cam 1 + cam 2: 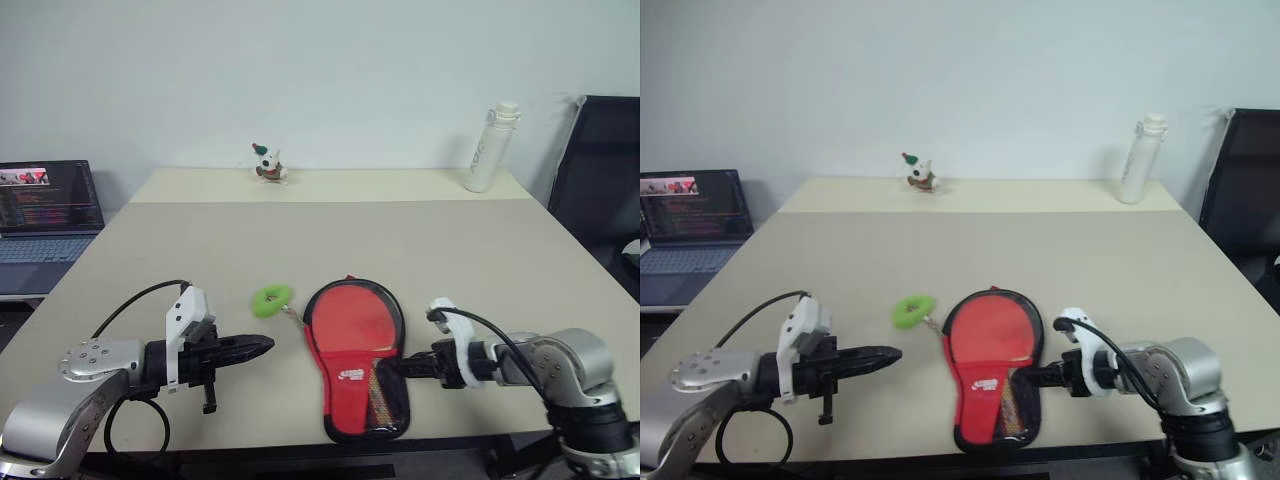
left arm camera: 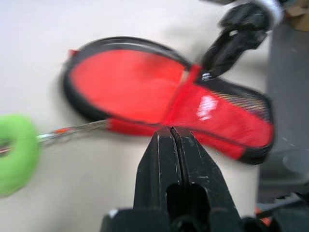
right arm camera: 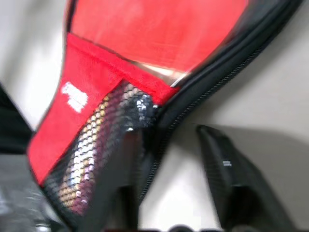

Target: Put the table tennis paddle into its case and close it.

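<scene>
Beige counter point(image 1: 300, 230). Open laptop point(image 1: 45, 215) off its left edge. Small toy figure point(image 1: 267, 163) at far edge, white bottle point(image 1: 491, 147) upright at far right corner. Black chair point(image 1: 600, 190) at right.

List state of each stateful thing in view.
case: lying flat on table, zipped closed
table tennis paddle: inside case, red face visible
left gripper: jaws shut, empty
right gripper: jaws open, at case edge
laptop: lid open, screen on
bottle: upright, capped

Left gripper point(image 1: 262, 346) pinched closed, pointing inward, right gripper point(image 3: 186, 179) fingers parted, pointing inward
</scene>
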